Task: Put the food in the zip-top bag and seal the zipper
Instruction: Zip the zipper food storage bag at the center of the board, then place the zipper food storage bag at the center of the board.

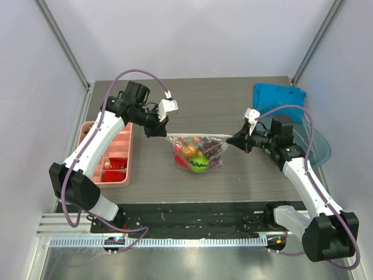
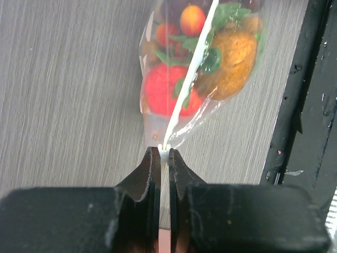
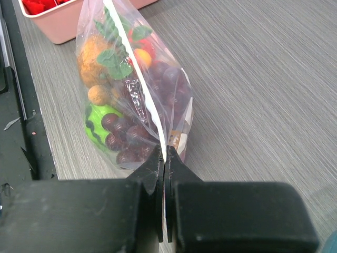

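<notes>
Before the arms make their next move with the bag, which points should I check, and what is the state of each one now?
1. The left gripper holds one end of the zipper, jaws shut: ok.
2. The right gripper holds the other end, jaws shut: ok.
3. The food, grape bunch included, is inside the zip-top bag: ok.
4. Zipper pressed closed along its whole length: cannot tell.
5. No food remains outside: cannot tell; red pieces lie in the pink tray.
</notes>
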`<state>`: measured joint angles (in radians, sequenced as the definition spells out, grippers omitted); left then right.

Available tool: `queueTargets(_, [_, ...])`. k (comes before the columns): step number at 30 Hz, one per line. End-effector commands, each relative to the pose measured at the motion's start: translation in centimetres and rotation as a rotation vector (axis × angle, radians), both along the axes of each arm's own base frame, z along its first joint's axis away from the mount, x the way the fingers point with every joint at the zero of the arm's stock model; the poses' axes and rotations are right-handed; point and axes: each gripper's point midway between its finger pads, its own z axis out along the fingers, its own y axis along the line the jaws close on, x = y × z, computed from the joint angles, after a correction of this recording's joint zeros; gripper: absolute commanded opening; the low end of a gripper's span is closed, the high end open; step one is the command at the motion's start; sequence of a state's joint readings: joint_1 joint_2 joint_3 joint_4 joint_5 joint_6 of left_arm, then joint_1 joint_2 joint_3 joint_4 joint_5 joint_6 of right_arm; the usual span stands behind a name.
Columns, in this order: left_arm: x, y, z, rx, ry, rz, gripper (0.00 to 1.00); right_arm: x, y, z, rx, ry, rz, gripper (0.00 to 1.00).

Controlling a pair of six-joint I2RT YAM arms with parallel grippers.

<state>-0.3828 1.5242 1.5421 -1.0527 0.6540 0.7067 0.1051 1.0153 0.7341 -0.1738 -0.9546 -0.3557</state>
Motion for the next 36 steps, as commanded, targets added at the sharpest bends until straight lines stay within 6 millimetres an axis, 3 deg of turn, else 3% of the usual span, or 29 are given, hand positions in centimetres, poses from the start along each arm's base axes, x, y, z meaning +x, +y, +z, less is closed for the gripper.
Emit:
queueTargets(1, [-0.7,1.2,1.7,-0.001,-0.067,0.004,0.01,0.8,-0.4,0.8,-0.008,-0.046,-0.016,0.01])
queueTargets(3, [-0.5,1.0,2.2,-0.015,-0.084,0.011,0.05,0.8,-0.3,0.9,-0.002,-0.043,-0.007,0.01])
queueTargets(7, [0.0,-0.2,3.6,-0.051,-0.072,0.038,0.39,0.6,0.0,1.3,0.01,-0.045,0.019,0.01])
queueTargets(10, [0.2,-2.0,5.0,-0.073,-0.086,0.021,0.5,0.6,0.1,1.4,0.015,-0.04,0.029,0.01])
queueTargets(17, [-0.2,-6.8,5.0,-0.084,-0.105,-0.061,0.56,0.3,0.3,1.8,0.02,-0.05,0.042,0.01])
queueTargets(24, [-0.8,-11.0,3.1,-0.096,-0.043,-0.129,0.58,-0.1,0.4,1.9,0.02,-0.06,0.055,0.01])
queueTargets(29, [-1.4,-12.1,1.4,-0.079,0.009,-0.166,0.51,-0.1,0.3,2.1,0.016,-0.068,0.053,0.01])
queueTargets(33, [-1.4,-12.0,1.0,-0.061,0.017,-0.173,0.01,-0.2,0.4,2.0,0.017,-0.062,0.054,0.01])
queueTargets(36, [-0.2,-11.9,1.4,-0.07,0.005,-0.151,0.0,0.3,0.3,1.9,0.019,-0.044,0.035,0.01])
